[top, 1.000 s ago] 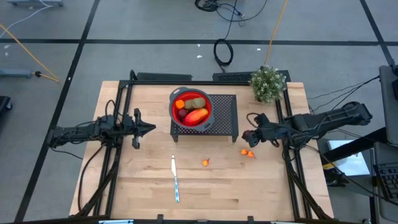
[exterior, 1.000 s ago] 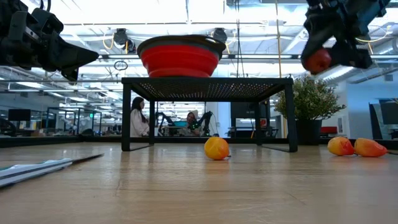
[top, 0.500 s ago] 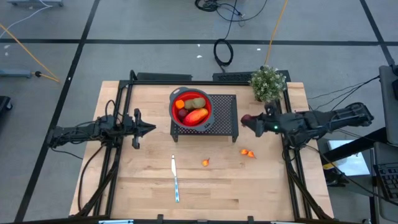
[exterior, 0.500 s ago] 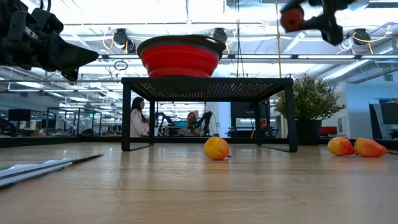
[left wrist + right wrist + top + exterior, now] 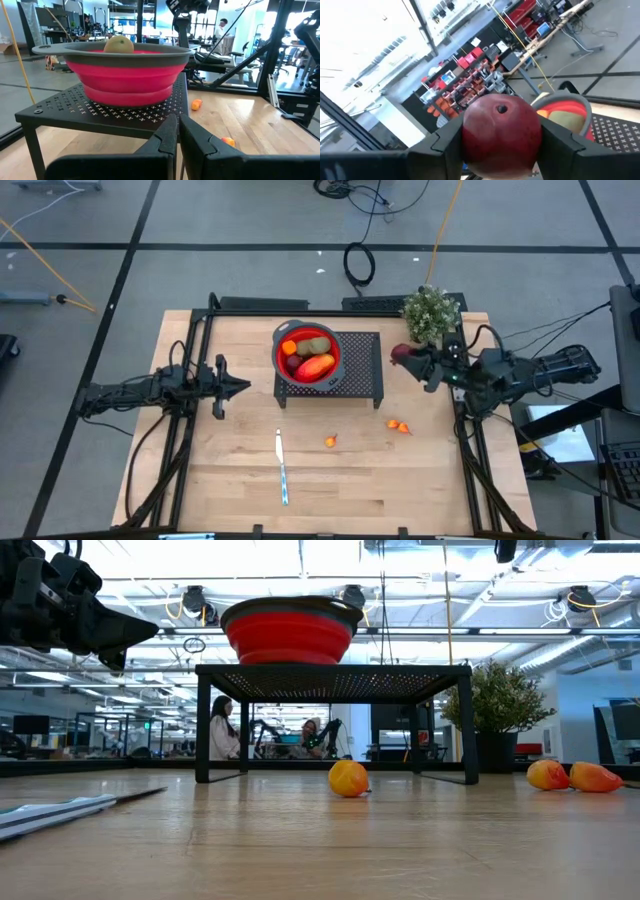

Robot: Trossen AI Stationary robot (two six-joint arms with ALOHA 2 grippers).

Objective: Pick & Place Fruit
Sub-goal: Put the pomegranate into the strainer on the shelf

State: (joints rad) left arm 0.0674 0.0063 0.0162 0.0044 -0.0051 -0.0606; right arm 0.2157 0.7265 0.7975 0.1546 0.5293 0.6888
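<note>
The right end effector (image 5: pixel 412 361) has risen toward the bench's far edge, clamping a dark red fruit (image 5: pixel 501 128); next, carry it over the red bowl (image 5: pixel 308 352) and release.

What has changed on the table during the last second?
The right end effector, shut on the dark red fruit, rose and moved from near the orange pieces toward the bench's far edge. The left end effector, knife and remaining fruit stayed put.
</note>
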